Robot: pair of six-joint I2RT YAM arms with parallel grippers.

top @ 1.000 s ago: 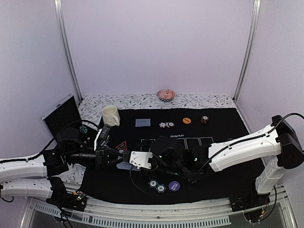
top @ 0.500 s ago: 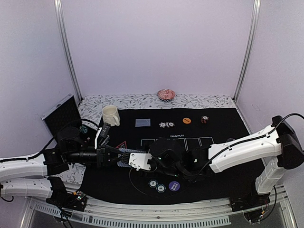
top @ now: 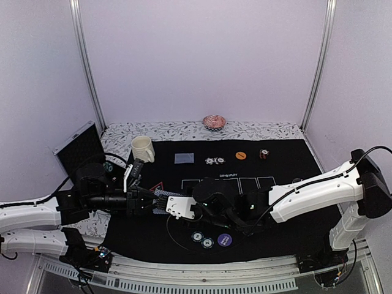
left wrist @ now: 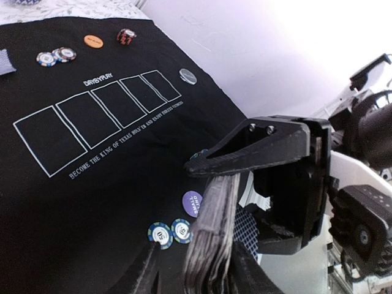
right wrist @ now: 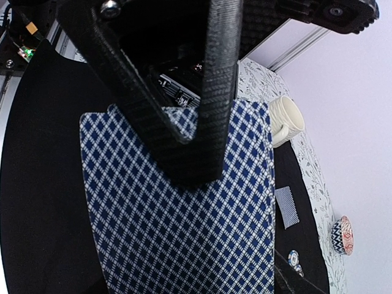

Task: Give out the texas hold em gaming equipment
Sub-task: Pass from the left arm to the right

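So, the right fingers (left wrist: 245, 150) now sit closer together around the card deck (left wrist: 211, 245) that the left fingers (left wrist: 144, 277) clench. Can't tell if they've pinched a card, but dealing looks next.

Shows a cream mug (top: 143, 149) standing upright at the far left corner of a black mat (top: 288, 168) (seen again, small, from the right wrist). Finds a pink ruffled dish (top: 214, 122) beyond the mat's far edge, on a leaf-patterned cloth (top: 171, 130), well apart from the mug. Counts five white-outlined boxes in a row on the mat, with white lettering above and below. Adds a silver-edged black case (top: 78, 150), tilted, at the left, and a metal post (top: 84, 61) against pale walls.
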